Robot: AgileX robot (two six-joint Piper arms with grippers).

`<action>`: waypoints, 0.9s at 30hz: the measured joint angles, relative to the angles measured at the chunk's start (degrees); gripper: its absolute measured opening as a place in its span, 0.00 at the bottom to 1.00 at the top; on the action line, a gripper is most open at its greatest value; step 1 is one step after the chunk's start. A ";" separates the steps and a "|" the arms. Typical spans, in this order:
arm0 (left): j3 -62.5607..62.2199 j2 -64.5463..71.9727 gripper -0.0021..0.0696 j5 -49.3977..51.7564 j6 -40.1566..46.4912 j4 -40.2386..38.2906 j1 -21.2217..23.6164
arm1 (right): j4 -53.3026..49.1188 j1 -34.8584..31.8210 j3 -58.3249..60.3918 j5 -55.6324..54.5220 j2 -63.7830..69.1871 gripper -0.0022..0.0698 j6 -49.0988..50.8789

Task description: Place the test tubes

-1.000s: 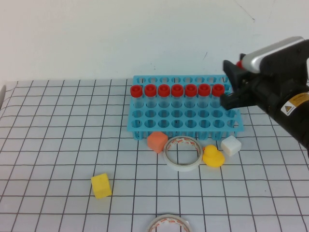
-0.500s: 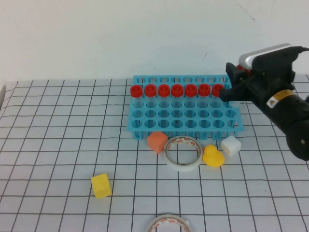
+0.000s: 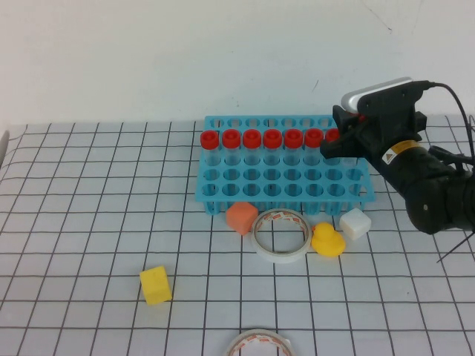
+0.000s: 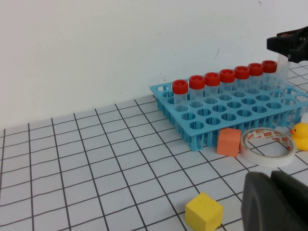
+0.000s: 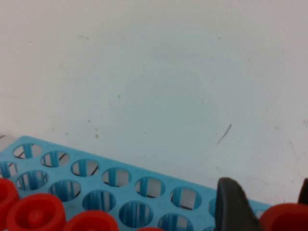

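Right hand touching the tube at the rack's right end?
Touching. Right wrist view: right hand, over the rack at its right end, pinches the tube by its red cap. Left hand, shut, is outside the high view.

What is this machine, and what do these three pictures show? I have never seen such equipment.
It is a robot with two arms, each ending in an end effector. One picture looks down from a raised camera; the other two come from cameras on each wrist. On the gridded table stands a blue rack with a row of seven red-capped tubes. Before it lie an orange block, a tape roll, a yellow duck, a white cube, a yellow cube and a second tape roll. The right end effector is at the rack's right end and appears to grip one more test tube by its cap. The left end effector is shut and empty, outside the raised camera's view.
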 joint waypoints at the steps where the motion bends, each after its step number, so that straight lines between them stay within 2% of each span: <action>1: 0.00 0.00 0.03 0.00 0.00 0.00 0.00 | 0.00 0.00 -0.35 0.00 0.30 0.39 -0.04; 14: 0.00 0.00 0.03 0.00 0.25 0.00 0.00 | 3.47 -0.60 -1.81 0.11 1.52 0.39 -2.40; 27: 0.00 0.00 0.03 0.00 0.25 0.00 0.00 | 4.05 -0.60 -2.17 -0.79 3.78 0.39 0.62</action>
